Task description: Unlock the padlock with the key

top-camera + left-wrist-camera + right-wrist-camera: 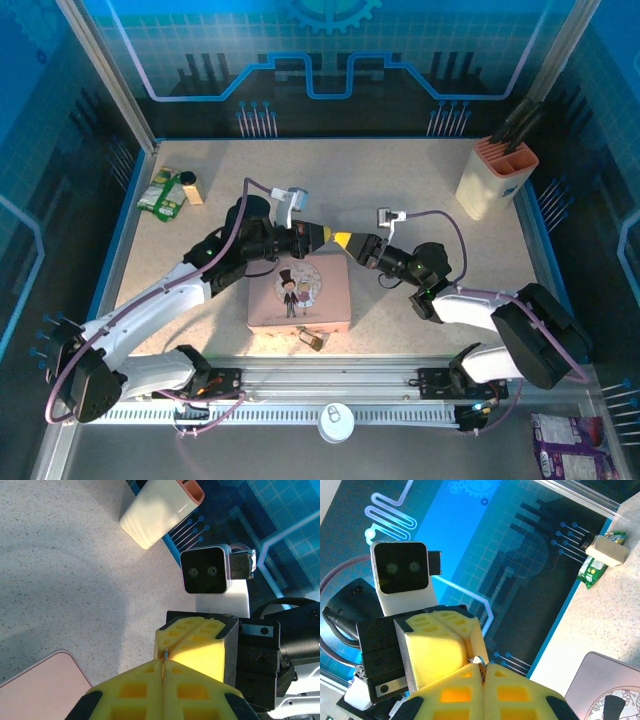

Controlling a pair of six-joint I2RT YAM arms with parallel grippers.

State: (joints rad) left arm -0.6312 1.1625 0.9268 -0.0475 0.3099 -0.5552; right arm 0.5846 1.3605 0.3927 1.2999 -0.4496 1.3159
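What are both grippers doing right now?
Left gripper: closed on the key.
Right gripper: closed, apparently on the key's other end.

pink rectangular tin (300,290) lid: cartoon couple, no legible lettering
green snack packet (163,196): print too small to read
purple packet (570,445): print blurred, unreadable
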